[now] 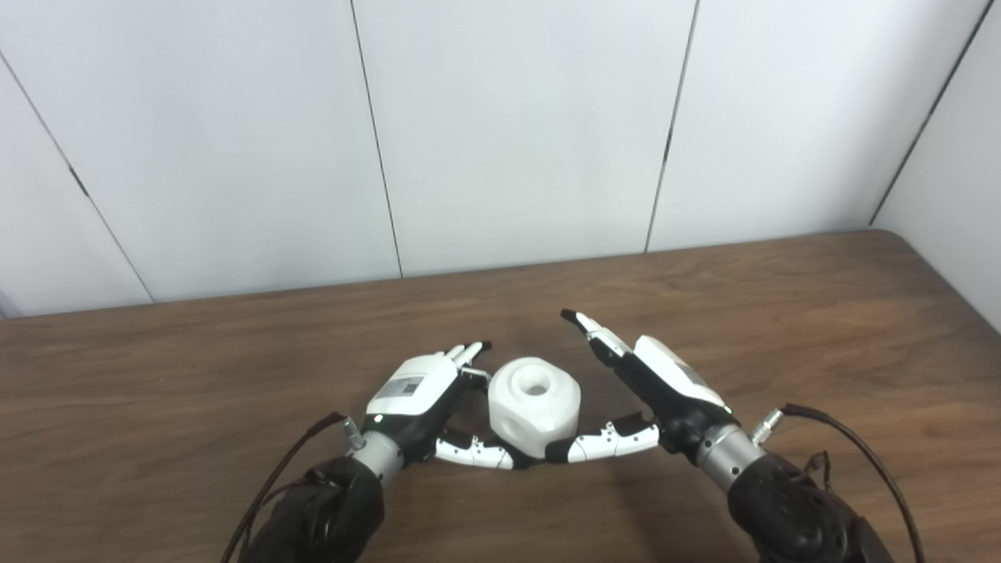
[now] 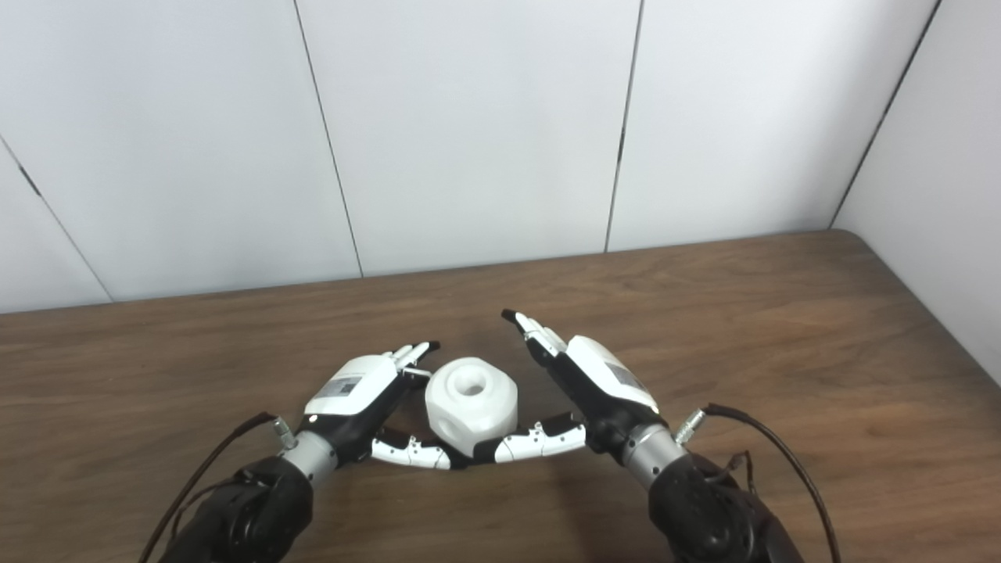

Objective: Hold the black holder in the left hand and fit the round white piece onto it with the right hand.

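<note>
The round white piece stands on the wooden table between my two hands, its top hole facing up. My left hand lies against its left side, fingers stretched out and thumb reaching along its front base. My right hand is open on the right, its fingers pointing away and clear of the piece, while its thumb meets the piece's front base. No black holder shows in either view; whether anything sits under the white piece cannot be told.
A white panelled wall runs along the table's far edge, and a side wall closes the right corner. Black cables trail from both wrists over the table.
</note>
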Controlling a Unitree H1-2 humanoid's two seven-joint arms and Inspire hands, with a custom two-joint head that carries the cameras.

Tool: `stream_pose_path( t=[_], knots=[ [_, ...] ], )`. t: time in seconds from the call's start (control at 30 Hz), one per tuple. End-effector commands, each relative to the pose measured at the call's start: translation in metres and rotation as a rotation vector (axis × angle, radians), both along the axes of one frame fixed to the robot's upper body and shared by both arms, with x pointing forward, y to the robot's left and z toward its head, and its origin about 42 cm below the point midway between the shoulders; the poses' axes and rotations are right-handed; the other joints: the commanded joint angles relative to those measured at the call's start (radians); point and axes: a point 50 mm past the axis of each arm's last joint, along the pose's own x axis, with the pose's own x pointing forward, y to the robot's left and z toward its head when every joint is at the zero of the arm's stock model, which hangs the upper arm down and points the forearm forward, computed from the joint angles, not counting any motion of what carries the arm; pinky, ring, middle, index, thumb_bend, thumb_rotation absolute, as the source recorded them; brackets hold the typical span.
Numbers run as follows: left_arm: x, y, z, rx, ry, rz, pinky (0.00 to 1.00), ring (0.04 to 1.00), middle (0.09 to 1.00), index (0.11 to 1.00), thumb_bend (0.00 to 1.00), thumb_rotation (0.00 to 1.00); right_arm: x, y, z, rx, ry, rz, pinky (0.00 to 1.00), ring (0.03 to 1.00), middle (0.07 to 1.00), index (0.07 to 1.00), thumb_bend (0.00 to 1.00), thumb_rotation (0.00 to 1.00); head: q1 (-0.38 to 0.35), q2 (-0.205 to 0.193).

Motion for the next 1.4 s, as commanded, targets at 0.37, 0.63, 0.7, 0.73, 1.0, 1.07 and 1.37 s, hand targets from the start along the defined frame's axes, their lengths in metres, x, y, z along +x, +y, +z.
stream_pose_path(
  t=[0.37, 0.63, 0.7, 0.73, 1.0, 1.07, 1.37],
  knots=[
    [0.005, 0.032, -0.008, 0.177, 0.068, 0.149, 1.00, 1.000, 1.000, 1.000, 1.00, 0.56, 0.001, -0.002, 0.013, 0.009, -0.083, 0.016, 0.97, 1.000, 1.000, 1.000, 1.00, 0.57, 0.001, -0.006],
    [0.006, 0.046, -0.009, 0.203, 0.079, 0.155, 1.00, 1.000, 1.000, 1.000, 1.00, 0.54, 0.002, -0.003, 0.012, 0.007, -0.081, 0.020, 0.96, 1.000, 1.000, 1.000, 1.00, 0.56, 0.000, -0.007],
    [0.005, 0.049, -0.009, 0.215, 0.091, 0.154, 1.00, 1.000, 1.000, 1.000, 1.00, 0.54, 0.002, -0.004, 0.013, 0.014, -0.075, 0.018, 0.97, 1.000, 1.000, 1.000, 1.00, 0.55, -0.001, -0.007],
    [0.005, 0.049, -0.009, 0.219, 0.094, 0.153, 1.00, 1.000, 1.000, 1.000, 1.00, 0.54, 0.001, -0.004, 0.013, 0.018, -0.074, 0.018, 0.98, 1.000, 1.000, 1.000, 1.00, 0.55, -0.002, -0.007],
    [0.004, 0.060, -0.011, 0.255, 0.094, 0.149, 1.00, 1.000, 1.000, 1.000, 1.00, 0.56, 0.001, -0.005, 0.014, 0.021, -0.077, 0.020, 0.97, 1.000, 1.000, 1.000, 1.00, 0.56, -0.001, -0.005],
    [0.003, 0.065, -0.012, 0.254, 0.090, 0.153, 1.00, 1.000, 1.000, 1.000, 1.00, 0.57, 0.002, -0.005, 0.014, 0.021, -0.078, 0.019, 0.96, 1.000, 1.000, 1.000, 1.00, 0.56, -0.003, -0.004],
    [-0.003, 0.088, -0.006, 0.250, 0.080, 0.190, 1.00, 1.000, 1.000, 1.000, 1.00, 0.56, 0.004, -0.016, 0.010, 0.038, -0.068, 0.005, 0.94, 1.000, 1.000, 1.000, 1.00, 0.52, 0.005, -0.008]
  ],
)
